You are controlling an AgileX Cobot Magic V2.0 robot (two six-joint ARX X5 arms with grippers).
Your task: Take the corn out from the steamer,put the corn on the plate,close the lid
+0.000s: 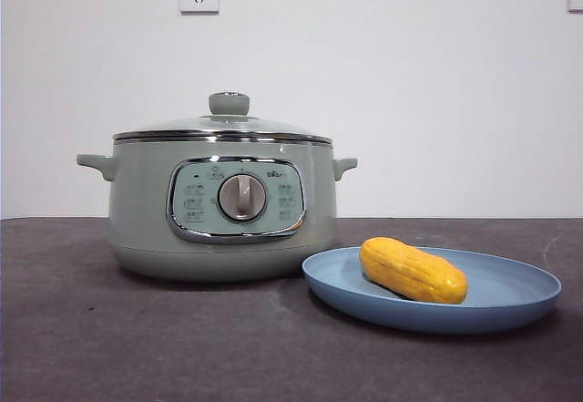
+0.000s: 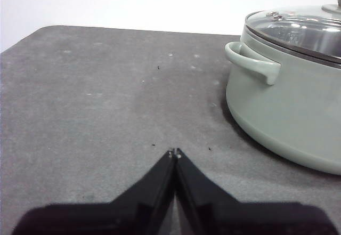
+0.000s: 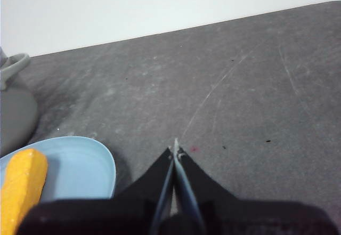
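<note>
We see the corn (image 1: pixel 413 271) lying on its side on the plate (image 1: pixel 510 293), toward the half of the plate nearer the steamer (image 1: pixel 146 211), with one end pointing at the pot. The plate sits on the dark surface (image 1: pixel 137 338) just beside the steamer, its rim close to the pot's base; whether they touch we cannot tell. The lid (image 1: pixel 223 128) rests flat on the steamer, its chrome rim seated all round and its green knob (image 1: pixel 229 103) upright on top.

Our left gripper (image 2: pixel 175 153) hangs low over the bare surface with its jaws pressed together at the tips, holding nothing; the steamer and its near side handle (image 2: pixel 253 62) stand ahead of it and off to one side, apart from it. Our right gripper (image 3: pixel 175 148) is likewise closed and empty above the surface, with the plate and corn just beside it and the steamer's other handle (image 3: pixel 13 67) farther off beyond them
</note>
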